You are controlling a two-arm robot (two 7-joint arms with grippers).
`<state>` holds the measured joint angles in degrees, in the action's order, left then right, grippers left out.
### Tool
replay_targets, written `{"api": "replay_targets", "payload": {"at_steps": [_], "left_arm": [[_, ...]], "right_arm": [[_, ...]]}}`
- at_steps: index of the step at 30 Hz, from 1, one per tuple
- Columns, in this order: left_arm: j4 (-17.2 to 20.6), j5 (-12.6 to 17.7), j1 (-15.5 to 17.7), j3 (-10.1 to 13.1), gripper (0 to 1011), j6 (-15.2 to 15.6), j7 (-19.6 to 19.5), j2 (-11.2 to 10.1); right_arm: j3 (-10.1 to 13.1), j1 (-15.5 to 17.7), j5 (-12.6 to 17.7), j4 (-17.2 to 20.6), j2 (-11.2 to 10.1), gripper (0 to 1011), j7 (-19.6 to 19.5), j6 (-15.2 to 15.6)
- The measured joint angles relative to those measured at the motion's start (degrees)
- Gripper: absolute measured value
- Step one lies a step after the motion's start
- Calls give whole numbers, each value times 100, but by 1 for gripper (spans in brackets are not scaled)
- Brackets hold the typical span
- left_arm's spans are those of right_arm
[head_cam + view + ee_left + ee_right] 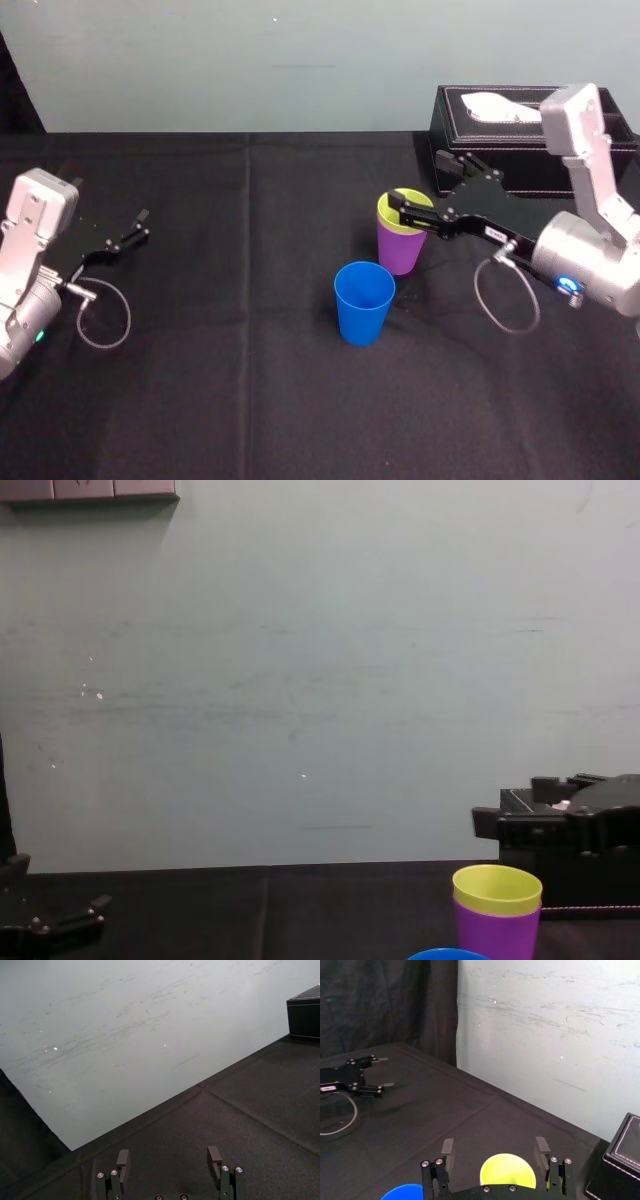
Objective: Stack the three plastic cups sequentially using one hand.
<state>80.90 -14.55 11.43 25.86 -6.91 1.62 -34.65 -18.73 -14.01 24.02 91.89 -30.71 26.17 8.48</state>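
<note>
As the right wrist view reveals, fingers (447, 1151) of the right gripper (494, 1143) straddle the yellow-green cup (507, 1174), apart.

From where I stand, no lettering or number can be read. A small white label (494, 232) sits on the black body of the right gripper (418, 183), and a second white label (327, 1088) on the left gripper (385, 1072), but whatever is printed on either is too small to make out
</note>
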Motion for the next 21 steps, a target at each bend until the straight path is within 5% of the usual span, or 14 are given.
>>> {"api": "replay_targets", "payload": {"at_steps": [12,21], "left_arm": [[0,0,0,0,1011,0,0,0],[0,0,0,0,1011,0,0,0]], "right_arm": [[330,920,306,738,-660,1003,94,-136],[533,1587,455,821,-979,1003,265,-562]]}}
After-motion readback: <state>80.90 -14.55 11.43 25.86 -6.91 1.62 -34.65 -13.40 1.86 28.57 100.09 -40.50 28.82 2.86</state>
